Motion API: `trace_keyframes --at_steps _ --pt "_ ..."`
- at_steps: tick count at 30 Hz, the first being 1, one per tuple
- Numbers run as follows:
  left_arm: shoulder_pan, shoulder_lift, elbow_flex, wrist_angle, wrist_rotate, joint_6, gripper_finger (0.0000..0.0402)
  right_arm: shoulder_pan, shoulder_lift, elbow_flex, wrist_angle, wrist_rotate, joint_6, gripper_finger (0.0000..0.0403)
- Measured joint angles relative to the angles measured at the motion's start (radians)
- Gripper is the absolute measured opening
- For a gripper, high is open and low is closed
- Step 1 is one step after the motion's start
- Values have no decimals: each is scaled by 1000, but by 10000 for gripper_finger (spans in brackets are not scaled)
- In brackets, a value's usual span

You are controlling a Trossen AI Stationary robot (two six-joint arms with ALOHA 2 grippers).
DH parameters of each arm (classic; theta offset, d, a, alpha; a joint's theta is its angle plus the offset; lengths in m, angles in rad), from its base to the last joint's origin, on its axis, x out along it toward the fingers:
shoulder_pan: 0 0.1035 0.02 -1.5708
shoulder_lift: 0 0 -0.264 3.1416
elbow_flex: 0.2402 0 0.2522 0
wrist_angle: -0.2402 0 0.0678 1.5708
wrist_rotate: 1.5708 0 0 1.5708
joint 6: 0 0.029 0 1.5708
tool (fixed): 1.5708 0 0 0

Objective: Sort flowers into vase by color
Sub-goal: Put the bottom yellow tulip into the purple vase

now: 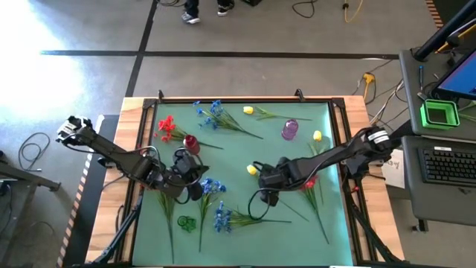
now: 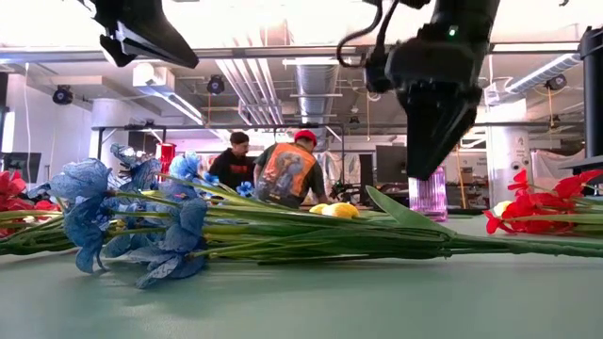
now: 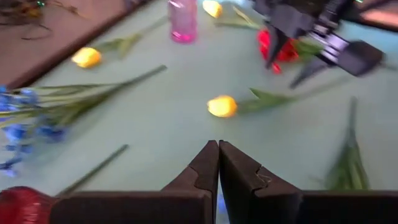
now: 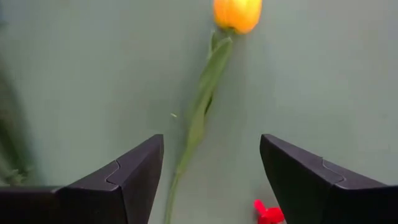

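Flowers lie scattered over the green bench (image 1: 245, 149): a red cluster (image 1: 166, 126) near the far left corner, blue clusters (image 1: 212, 113) at the far middle and (image 1: 217, 201) toward the near middle, yellow buds (image 1: 248, 110) and (image 1: 317, 136) by the far edge. One yellow tulip (image 4: 237, 14) lies flat on the bench, its green stem (image 4: 198, 118) running between the fingers of the right gripper (image 4: 211, 171), whose jaws stand wide apart and hold nothing. A red flower (image 1: 309, 184) lies just beside that arm. A pink vase (image 1: 289, 129) stands upright near the far right, a red vase (image 1: 191, 143) left of centre. The left gripper (image 3: 218, 171) hangs over the bench's left half, jaws pressed together, empty.
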State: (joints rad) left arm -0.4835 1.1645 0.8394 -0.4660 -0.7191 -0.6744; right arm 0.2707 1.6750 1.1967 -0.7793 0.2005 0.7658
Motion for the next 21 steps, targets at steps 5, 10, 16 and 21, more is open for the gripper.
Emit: trace_keyframes --at_steps 5,10,16,21 --pt "-6 -14 0 0 78 29 0 19 39 2 -2 -46 96 259" --pt "-42 -17 0 0 52 38 0 26 43 1 -1 -60 177 250" --pt "-113 -8 0 3 -84 48 0 29 42 1 2 -56 195 247" --pt "-162 3 0 3 -121 48 0 29 64 -1 28 -35 204 246"
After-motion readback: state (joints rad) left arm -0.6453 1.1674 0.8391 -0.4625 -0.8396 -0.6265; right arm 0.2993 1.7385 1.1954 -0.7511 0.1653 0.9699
